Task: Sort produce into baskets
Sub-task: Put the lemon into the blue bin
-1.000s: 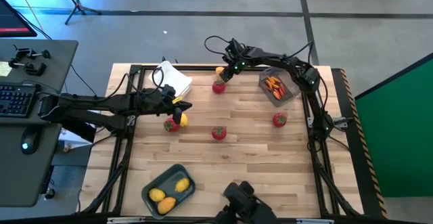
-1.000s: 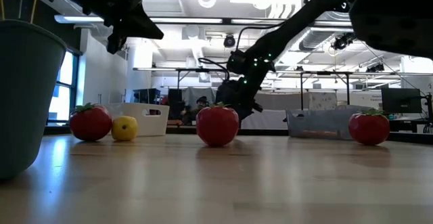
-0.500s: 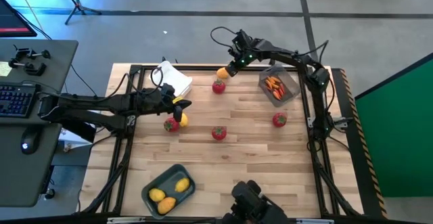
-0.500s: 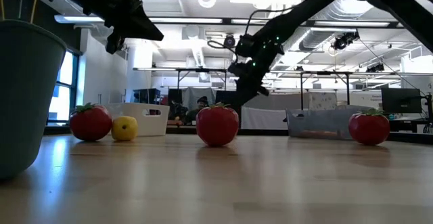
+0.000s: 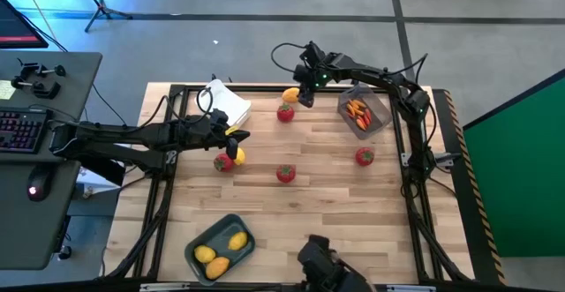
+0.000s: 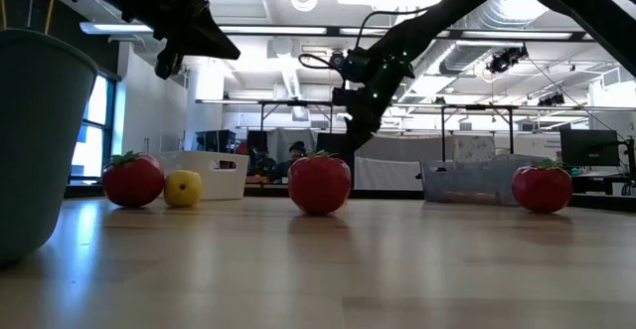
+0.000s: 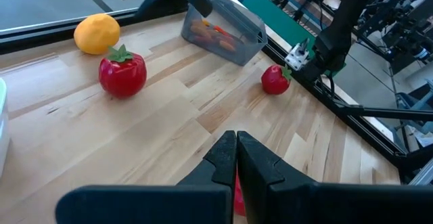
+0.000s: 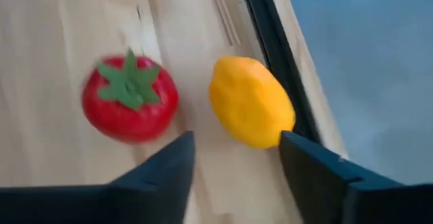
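Observation:
A yellow-orange oval fruit [image 5: 290, 95] [image 8: 252, 110] lies on the table by the far edge rail, beside a red fruit with a green top [image 5: 285, 112] [image 8: 130, 102]. My right gripper [image 5: 305, 92] [image 8: 237, 153] hangs open above them, pointing steeply down, its fingers either side of the yellow-orange fruit and clear of it. My left gripper [image 5: 237, 135] [image 7: 235, 149] is shut on nothing and hovers over a red fruit [image 5: 224, 160] and a yellow one [image 5: 238, 155] at the table's left. Two more red fruits [image 5: 285, 174] [image 5: 365, 156] rest mid-table.
The dark see-through basket [image 5: 377, 108] with thin orange-red pieces stands at the far right, just right of my right gripper. The white basket [image 5: 227, 102] is at the far left. The grey-blue basket [image 5: 221, 228], holding three yellow fruits, is near the front edge. A black rail [image 8: 270, 41] borders the far edge.
My right gripper has risen from the yellow-orange fruit and rolled about its own axis. The fruit stays on the table beside the red one and is now in plain view.

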